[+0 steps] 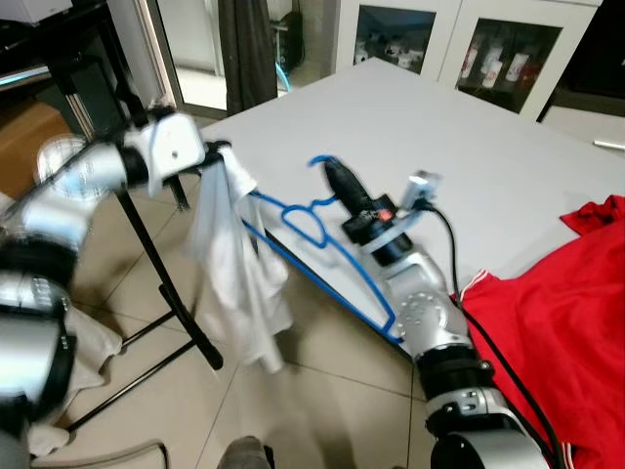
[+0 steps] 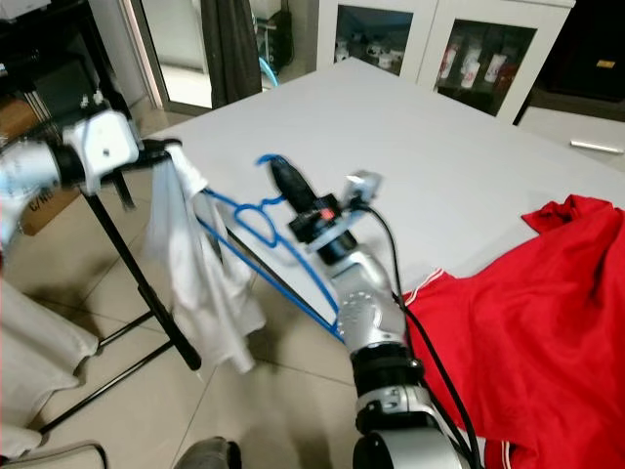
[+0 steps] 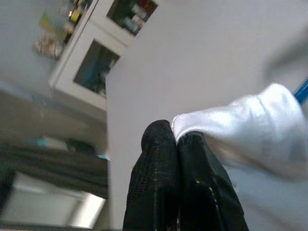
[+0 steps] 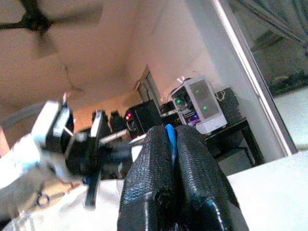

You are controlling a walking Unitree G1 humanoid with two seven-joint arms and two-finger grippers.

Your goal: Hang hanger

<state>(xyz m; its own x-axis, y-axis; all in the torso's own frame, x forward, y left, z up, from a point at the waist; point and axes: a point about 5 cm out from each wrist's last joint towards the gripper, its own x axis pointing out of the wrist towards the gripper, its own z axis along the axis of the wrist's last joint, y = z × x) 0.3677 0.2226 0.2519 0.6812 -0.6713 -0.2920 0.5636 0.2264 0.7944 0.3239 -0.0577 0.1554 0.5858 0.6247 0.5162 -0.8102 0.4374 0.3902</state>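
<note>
While the right gripper (image 1: 337,176) is clamping the blue wire hanger (image 1: 322,239) near its hook, the left gripper (image 3: 175,139), pinched on the white cloth garment (image 1: 234,264), is holding it beside the black metal rack (image 1: 166,283), the hanger's long axis running between both.

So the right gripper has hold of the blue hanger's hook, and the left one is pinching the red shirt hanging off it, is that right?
Not quite. The left gripper is pinching a white garment, not the red shirt, which lies on the table, as the left eye view shows. The right gripper does hold the blue hanger at its hook.
</note>
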